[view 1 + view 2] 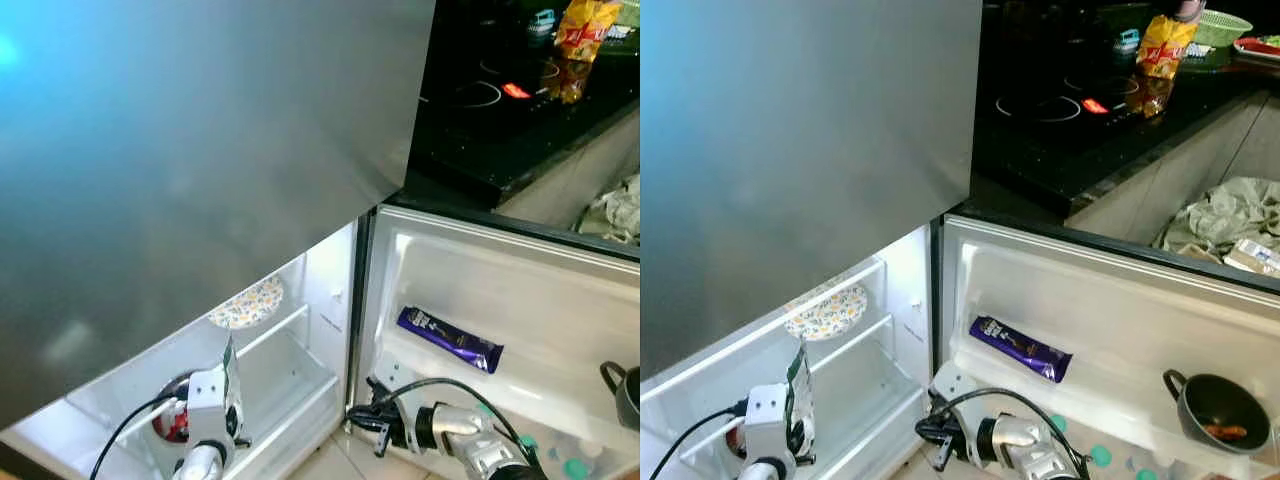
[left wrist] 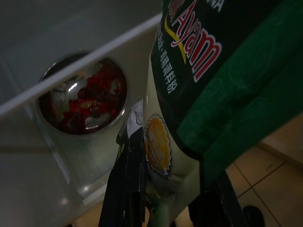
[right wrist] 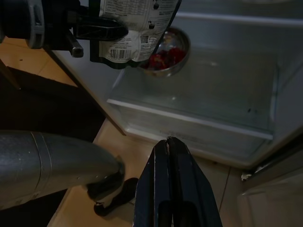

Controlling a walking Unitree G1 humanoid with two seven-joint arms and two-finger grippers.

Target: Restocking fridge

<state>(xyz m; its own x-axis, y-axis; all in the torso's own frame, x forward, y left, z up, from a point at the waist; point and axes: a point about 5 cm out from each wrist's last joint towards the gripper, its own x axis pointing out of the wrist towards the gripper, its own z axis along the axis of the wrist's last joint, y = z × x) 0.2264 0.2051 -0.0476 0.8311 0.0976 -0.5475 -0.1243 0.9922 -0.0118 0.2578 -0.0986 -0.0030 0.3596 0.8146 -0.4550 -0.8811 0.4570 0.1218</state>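
My left gripper [image 2: 165, 201] is shut on a green and white sachet [image 2: 213, 71] printed "Ayam", held upright in front of the open fridge's lower compartment [image 1: 290, 370]. The sachet [image 1: 229, 362] hangs just right of a steel bowl of red food [image 1: 172, 420] that sits inside the fridge. In the right wrist view the sachet [image 3: 137, 23] and the bowl [image 3: 165, 52] lie ahead. My right gripper [image 3: 169, 146] is shut and empty, low over the tiled floor near the foot of the fridge door [image 1: 520, 290].
The door shelf holds a purple chocolate bar [image 1: 450, 338] and a black pot [image 1: 1218, 410], with teal bottle caps [image 1: 1100, 455] below. A patterned plate [image 1: 247, 303] lies on an inner shelf. The grey upper door [image 1: 200, 150] overhangs. A black cooktop [image 1: 480, 90] lies to the right.
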